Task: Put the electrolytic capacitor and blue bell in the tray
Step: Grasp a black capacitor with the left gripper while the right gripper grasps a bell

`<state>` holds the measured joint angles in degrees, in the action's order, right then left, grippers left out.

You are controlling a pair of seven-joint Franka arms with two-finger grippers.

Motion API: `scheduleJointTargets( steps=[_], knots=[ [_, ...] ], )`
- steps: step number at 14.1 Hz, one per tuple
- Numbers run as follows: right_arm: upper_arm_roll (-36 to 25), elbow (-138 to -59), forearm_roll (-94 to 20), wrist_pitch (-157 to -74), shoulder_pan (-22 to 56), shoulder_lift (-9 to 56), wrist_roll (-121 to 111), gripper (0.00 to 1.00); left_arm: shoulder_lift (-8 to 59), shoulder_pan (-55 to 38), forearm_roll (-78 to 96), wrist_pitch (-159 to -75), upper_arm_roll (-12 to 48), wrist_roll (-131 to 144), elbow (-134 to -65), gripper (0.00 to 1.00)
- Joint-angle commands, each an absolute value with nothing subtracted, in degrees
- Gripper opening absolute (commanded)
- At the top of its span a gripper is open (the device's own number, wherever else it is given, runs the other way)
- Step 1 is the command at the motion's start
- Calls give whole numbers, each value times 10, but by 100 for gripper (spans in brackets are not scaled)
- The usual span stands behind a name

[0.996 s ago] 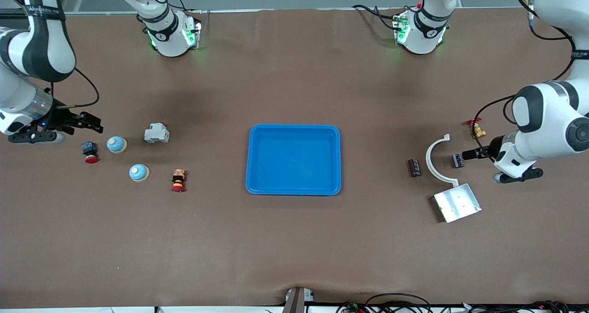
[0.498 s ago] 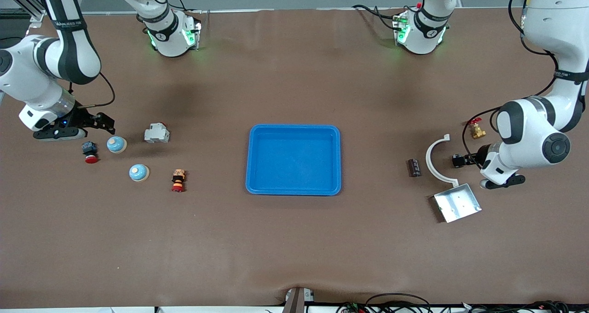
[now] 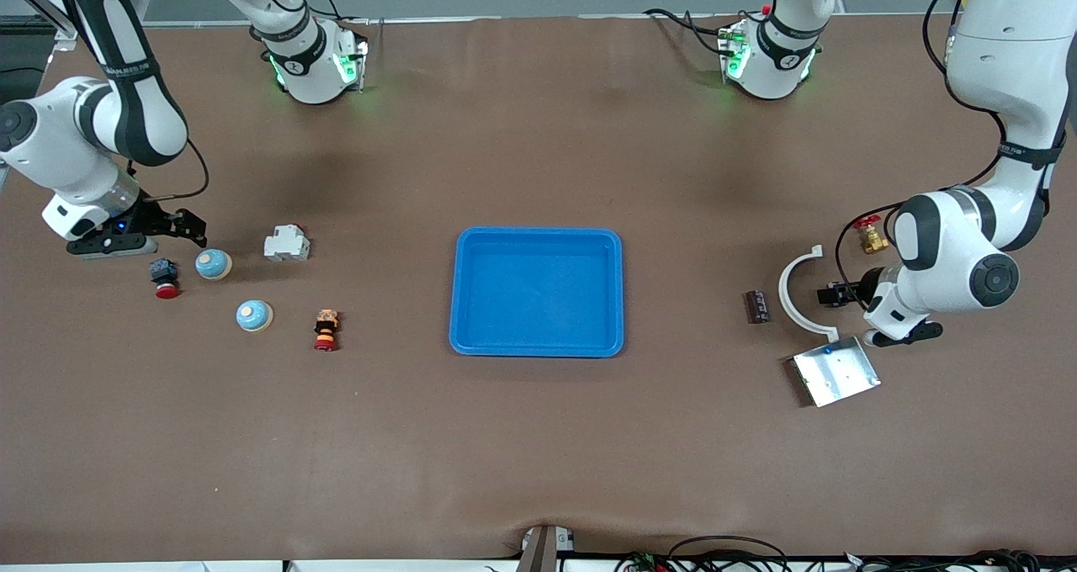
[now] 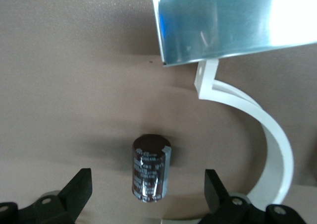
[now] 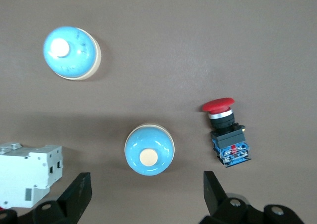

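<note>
The bright-blue tray lies mid-table with nothing in it. The dark electrolytic capacitor lies on its side toward the left arm's end; in the left wrist view it lies between the fingers' line. My left gripper is open beside a white curved bracket, near the capacitor. Two blue bells stand toward the right arm's end. My right gripper is open over the first bell; the other bell shows too.
A white curved bracket and a metal plate lie by the capacitor, with a brass valve near them. A red push button, a white breaker and an orange-red button lie around the bells.
My left gripper has moved down near the capacitor, beside the bracket. My right gripper has moved in from the table's end to the nearest bell.
</note>
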<state>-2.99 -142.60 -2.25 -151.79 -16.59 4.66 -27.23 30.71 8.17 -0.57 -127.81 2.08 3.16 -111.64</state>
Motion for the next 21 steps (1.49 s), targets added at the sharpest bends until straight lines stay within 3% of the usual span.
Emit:
scheduleJointTargets(
  steps=[1, 5, 8, 11, 13, 21],
  knots=[
    [-23, -1447, -33, -1563, -178, 63, -285, 100, 314, 81, -25, -1285, 21, 38, -1112, 100],
    [-22, -1453, -33, -1615, -177, 98, -285, 100, 322, 81, -41, -1285, 22, 39, -1112, 100],
    [-21, -1453, -33, -1646, -177, 126, -284, 100, 322, 82, -41, -1285, 22, 40, -1112, 54],
    [-20, -1453, -33, -1657, -175, 137, -281, 100, 318, 82, -41, -1285, 21, 39, -1112, 15],
    [-19, -1453, -34, -1672, -175, 148, -280, 100, 314, 82, -42, -1284, 21, 39, -1110, 0],
    [-17, -1450, -37, -1699, -172, 177, -275, 100, 230, 77, -41, -1162, 33, 47, -1071, 0]
  ],
)
